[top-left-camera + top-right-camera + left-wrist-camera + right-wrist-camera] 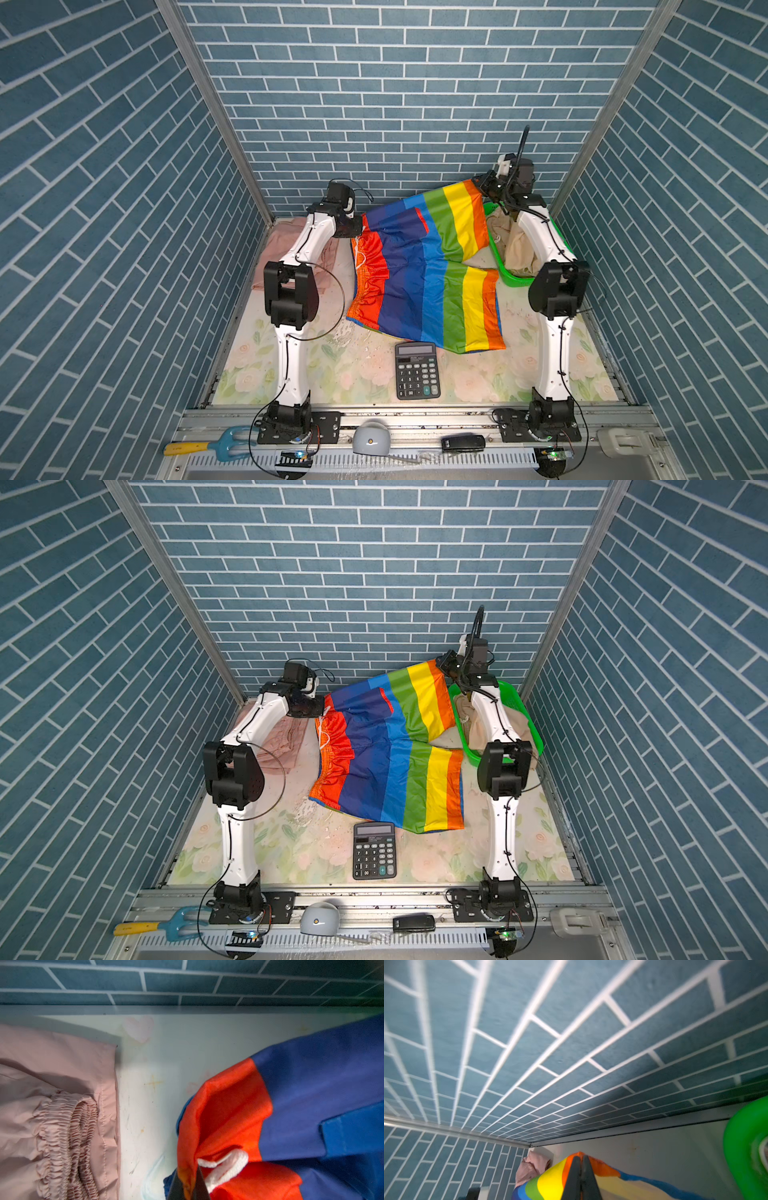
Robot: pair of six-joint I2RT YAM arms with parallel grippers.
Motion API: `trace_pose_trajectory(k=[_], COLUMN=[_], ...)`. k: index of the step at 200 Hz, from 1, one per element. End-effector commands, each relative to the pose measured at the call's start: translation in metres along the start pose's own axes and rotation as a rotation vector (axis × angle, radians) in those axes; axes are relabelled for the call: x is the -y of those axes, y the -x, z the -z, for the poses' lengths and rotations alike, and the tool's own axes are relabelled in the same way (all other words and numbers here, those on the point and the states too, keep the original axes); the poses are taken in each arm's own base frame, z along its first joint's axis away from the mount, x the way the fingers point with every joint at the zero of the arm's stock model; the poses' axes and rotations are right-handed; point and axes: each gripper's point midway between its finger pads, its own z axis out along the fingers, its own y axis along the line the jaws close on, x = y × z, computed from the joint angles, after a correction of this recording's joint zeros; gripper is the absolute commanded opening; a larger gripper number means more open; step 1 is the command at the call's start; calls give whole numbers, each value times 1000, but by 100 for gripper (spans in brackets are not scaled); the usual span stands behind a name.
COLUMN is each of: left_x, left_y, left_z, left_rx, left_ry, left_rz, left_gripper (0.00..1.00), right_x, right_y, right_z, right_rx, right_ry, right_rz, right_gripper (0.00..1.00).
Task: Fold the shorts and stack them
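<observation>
While the soft rainbow-striped cloth shorts (424, 266) lie spread in the middle of the flowery bench (365, 370), the left pincer (188, 1184) is clamped on their orange waist and the right pincer (581, 1167) is clamped on a raised orange leg corner.

Both top views are bright and evenly lit, their brick walls (374, 83) bowing at the edges, while the right wrist view blurs the green basket (745, 1147) and the dimmer left wrist view shows the rainbow shorts (311, 1084) soft up close.
</observation>
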Motion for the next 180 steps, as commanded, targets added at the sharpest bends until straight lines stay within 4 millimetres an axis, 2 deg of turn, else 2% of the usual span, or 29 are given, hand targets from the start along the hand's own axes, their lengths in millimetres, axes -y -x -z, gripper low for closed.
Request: trace_pose_trajectory(k=[1, 18, 20, 24, 28, 41, 66, 92, 100, 117, 138, 161, 180], left_x=[-39, -46, -48, -51, -54, -66, -82, -75, -70, -54, -30, -13, -15], left_y=[-23, -42, -43, -49, -54, -65, -80, -89, -93, -94, -88, -78, -74], left_z=[0, -7, -7, -9, -9, -8, -1, 5, 6, 9, 13, 21, 28], left_rx=[-80, -124, -126, -140, -149, -168, -185, -176, -174, -151, -117, -112, -109], left_ry=[121, 141, 145, 155, 164, 187, 207, 158, 134, 44, -97, -204, -259], left_rz=[63, 67, 67, 68, 70, 87, 136, 156, 173, 210, 271, 338, 409], left_gripper=[0, 0, 0, 0, 0, 0, 0, 0, 3, 9, 17, 43, 66], right_x=[33, 45, 44, 49, 50, 66, 89, 108, 112, 117, 117, 111, 108], right_y=[-32, -76, -76, -91, -96, -130, -169, -200, -208, -219, -221, -215, -210], right_z=[23, 34, 35, 38, 41, 52, 77, 103, 110, 120, 123, 121, 122], right_rx=[-64, -129, -129, -155, -163, -217, -267, -298, -305, -323, -332, -328, -321], right_ry=[-85, -109, -107, -119, -124, -166, -226, -288, -304, -323, -324, -311, -310], right_rz=[54, 51, 55, 59, 65, 63, 38, 20, 17, 18, 28, 34, 47], right_gripper=[0, 0, 0, 0, 0, 0, 0, 0, 0, 0, 0, 0, 0])
